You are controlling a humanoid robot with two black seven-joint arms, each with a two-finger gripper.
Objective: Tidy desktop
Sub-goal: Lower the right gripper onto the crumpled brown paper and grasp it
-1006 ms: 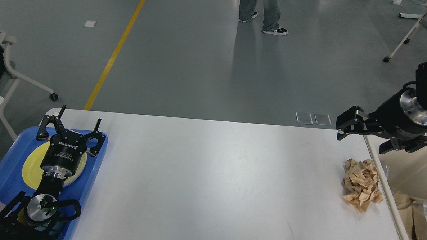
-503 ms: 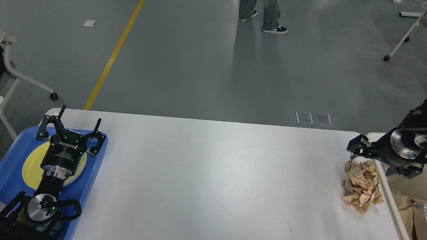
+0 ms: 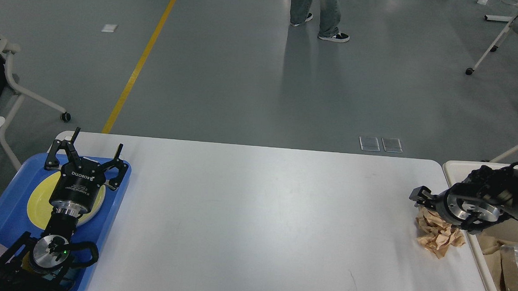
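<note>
Two grippers: left gripper [image 3: 84,152] spread wide above blue tray [image 3: 7,211] at nine o'clock; right gripper [image 3: 422,199], opening unclear, descends toward crumpled brown paper [image 3: 438,234] on desktop [image 3: 256,215] at three o'clock.

Bright, even overhead light fills the scene; the desktop [image 3: 256,215] shows a broad soft sheen toward 6 o'clock, with no hard glare; the grey floor [image 3: 227,74] carries pale reflections and a long faint shadow under the standing person [image 3: 319,12] at 12 o'clock; shadows beneath the crumpled paper [image 3: 439,232] at 3 o'clock are weak and diffuse; focus is sharp throughout, though the right gripper [image 3: 418,196] looks dark and its detail is hard to read
</note>
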